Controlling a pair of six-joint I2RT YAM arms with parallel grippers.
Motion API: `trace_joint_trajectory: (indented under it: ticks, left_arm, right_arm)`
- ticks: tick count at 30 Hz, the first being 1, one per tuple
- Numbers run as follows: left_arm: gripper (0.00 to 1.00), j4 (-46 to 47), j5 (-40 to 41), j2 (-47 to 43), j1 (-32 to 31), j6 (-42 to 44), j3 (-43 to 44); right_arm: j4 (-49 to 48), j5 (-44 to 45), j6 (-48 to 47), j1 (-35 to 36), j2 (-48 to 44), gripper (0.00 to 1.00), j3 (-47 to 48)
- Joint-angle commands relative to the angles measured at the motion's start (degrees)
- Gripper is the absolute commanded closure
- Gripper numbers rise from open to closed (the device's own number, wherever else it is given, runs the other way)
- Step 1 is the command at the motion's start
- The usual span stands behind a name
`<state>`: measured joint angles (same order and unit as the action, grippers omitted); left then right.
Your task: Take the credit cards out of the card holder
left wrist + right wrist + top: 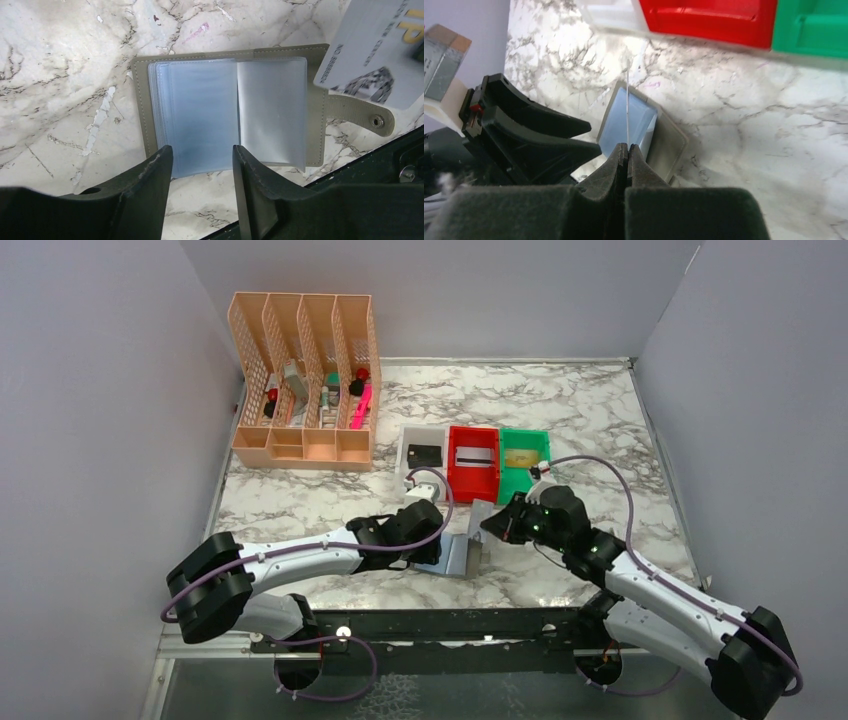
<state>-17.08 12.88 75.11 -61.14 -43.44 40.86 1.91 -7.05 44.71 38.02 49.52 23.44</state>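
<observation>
On marble tabletop (600, 420), left pincer (202, 152) spread by card holder (270, 115), right pincer (628, 150) pinching card (370, 50).

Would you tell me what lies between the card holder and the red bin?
Only bare table separates card holder from red bin, in the right wrist view.

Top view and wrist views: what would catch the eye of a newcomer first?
The open card holder lies at the near middle of the table, between the arms. The right claw pinches a pale card close beside it. Behind stand a white bin, a red bin and a green bin in a row, each holding one card.
</observation>
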Motion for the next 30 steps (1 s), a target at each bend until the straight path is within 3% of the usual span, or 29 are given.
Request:
trace_joint_trajectory:
  ticks: [1, 11, 21, 30]
  left_arm:
    - [0.47, 0.23, 0.23, -0.41, -0.13, 0.37, 0.98]
    - [0.47, 2.83, -1.58, 1.59, -0.12, -0.24, 0.69]
    - [0.46, 5.72, -3.88, 1.78, -0.12, 0.80, -0.42]
    - [0.46, 6.28, -4.20, 1.41, -0.11, 1.53, -1.57]
  right_arm:
    - [3.34, 9.25, -6.57, -0.32, -1.37, 0.99, 3.33]
    - [-7.09, 25.82, -21.98, -0.32, 7.79, 0.99, 9.64]
    - [-12.29, 24.77, -48.97, -0.32, 27.01, 0.99, 22.32]
    - [-11.73, 29.16, -63.66, -0.40, 41.06, 0.99, 30.96]
